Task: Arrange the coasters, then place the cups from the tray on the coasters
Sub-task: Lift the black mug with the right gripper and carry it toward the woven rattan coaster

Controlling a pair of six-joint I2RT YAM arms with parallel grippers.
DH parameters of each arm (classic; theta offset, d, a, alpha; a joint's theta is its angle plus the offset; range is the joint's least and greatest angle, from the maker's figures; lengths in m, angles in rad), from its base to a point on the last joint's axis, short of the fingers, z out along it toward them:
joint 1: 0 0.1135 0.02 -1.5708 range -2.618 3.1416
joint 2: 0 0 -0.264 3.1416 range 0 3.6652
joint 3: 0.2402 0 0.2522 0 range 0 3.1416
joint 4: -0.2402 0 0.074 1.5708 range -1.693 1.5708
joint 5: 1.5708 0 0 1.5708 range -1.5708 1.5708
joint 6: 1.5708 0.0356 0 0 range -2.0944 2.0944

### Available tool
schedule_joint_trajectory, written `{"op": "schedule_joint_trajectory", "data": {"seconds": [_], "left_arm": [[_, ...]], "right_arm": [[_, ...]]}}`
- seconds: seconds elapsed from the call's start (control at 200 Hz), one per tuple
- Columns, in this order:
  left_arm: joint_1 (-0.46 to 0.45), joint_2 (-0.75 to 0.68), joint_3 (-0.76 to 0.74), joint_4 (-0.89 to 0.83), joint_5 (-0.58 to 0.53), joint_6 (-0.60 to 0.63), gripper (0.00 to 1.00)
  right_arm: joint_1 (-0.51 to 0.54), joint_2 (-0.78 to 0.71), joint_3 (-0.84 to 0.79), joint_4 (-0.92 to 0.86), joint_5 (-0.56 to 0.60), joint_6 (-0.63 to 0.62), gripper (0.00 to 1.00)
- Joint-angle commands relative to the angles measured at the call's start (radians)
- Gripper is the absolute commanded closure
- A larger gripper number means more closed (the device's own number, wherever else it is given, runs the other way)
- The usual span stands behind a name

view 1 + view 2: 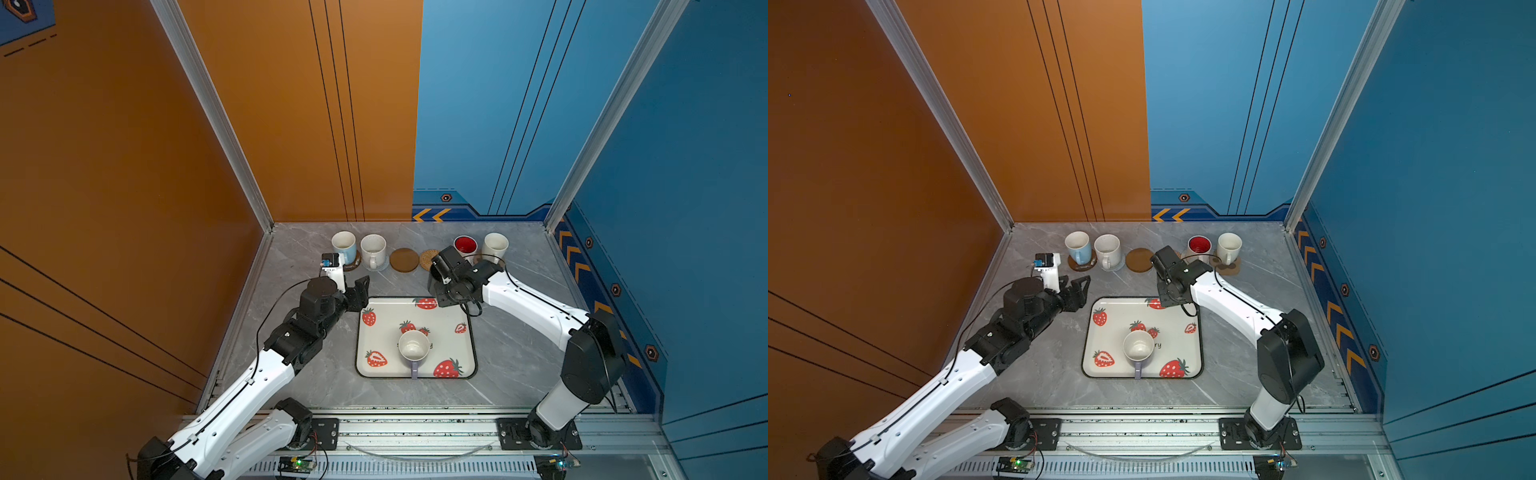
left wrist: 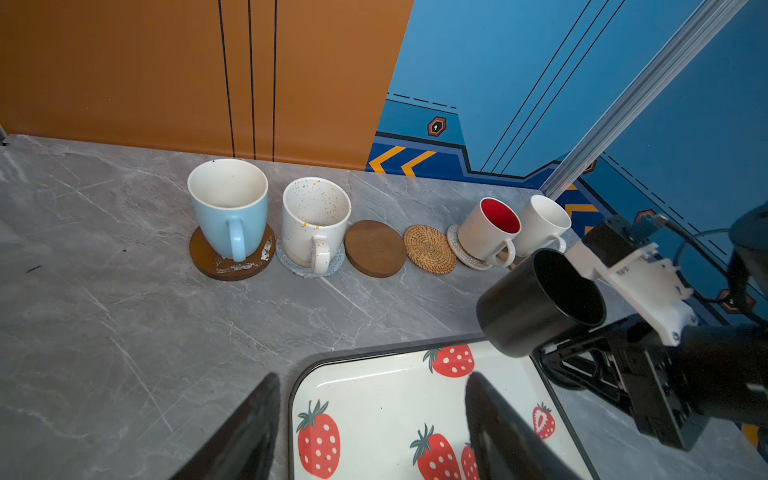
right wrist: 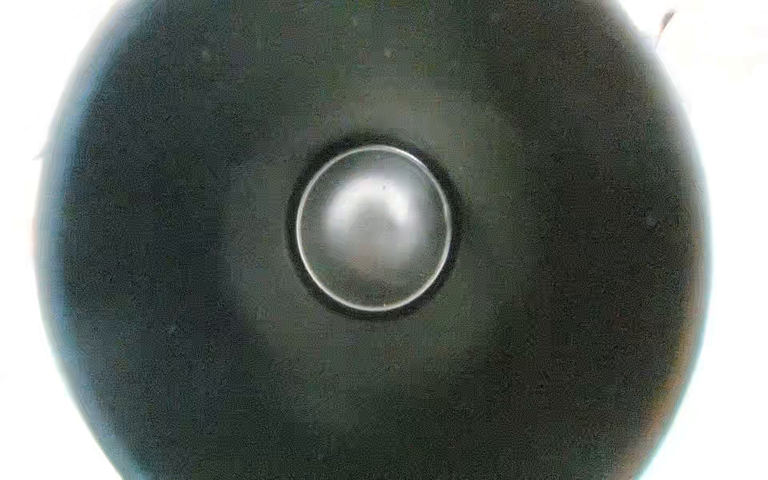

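In both top views we see the tray (image 1: 384,338) in the middle of the table (image 1: 511,361), with 1 mug on it: the lavender mug (image 1: 414,347), upright, handle toward the table's front. A row runs along the back wall (image 1: 332,124). From the left it holds the blue mug (image 1: 344,245), the speckled mug (image 1: 373,248), a bare disc (image 1: 404,260), the rattan mat (image 1: 427,258), also bare, the red mug (image 1: 465,245) and the cream mug (image 1: 495,246). In a top view the cork piece (image 1: 1233,269) shows under the cream mug. The left gripper (image 1: 360,291) hangs just beside the tray's far left corner, jaws spread, holding nothing. The right arm (image 1: 523,299) reaches over the tray's far right corner.

In the left wrist view the blue mug stands on a scuffed disc (image 2: 212,262), the speckled mug on a grey mat (image 2: 291,264) and the red mug on a white mat (image 2: 459,249). The 4 mugs stand upright, handles toward the front. Above the tray's far right corner the right gripper (image 2: 561,351) pinches the black mug (image 2: 523,307) from above. It holds the mug in the air, tipped on its side, mouth toward the right arm. We cannot make out where on the mug the jaws bite.

In the right wrist view the dark inside of the black mug (image 3: 166,249) fills the frame, its round bottom at the centre; the jaws are hidden.
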Motion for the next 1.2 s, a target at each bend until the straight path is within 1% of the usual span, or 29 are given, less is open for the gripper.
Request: {"op": "schedule_joint_trajectory", "data": {"seconds": [0.0,0.326,0.721,0.866,1.197], "left_arm": [[0.012,-0.021,-0.018,-0.021,-0.017,-0.01,0.29],[0.02,-0.033,-0.02,-0.035,-0.028,-0.005,0.29],[0.028,-0.041,-0.019,-0.052,-0.034,-0.002,0.29],[0.031,-0.042,-0.02,-0.056,-0.037,-0.002,0.29],[0.037,-0.044,-0.015,-0.061,-0.043,0.003,0.29]], "right_arm": [[-0.024,0.027,0.099,0.066,-0.003,-0.043,1.0],[-0.077,0.193,0.289,0.067,-0.013,-0.092,1.0],[-0.109,0.382,0.52,0.03,-0.017,-0.134,1.0],[-0.126,0.441,0.556,0.027,-0.015,-0.139,1.0],[-0.158,0.503,0.586,0.028,-0.009,-0.152,1.0]]}}
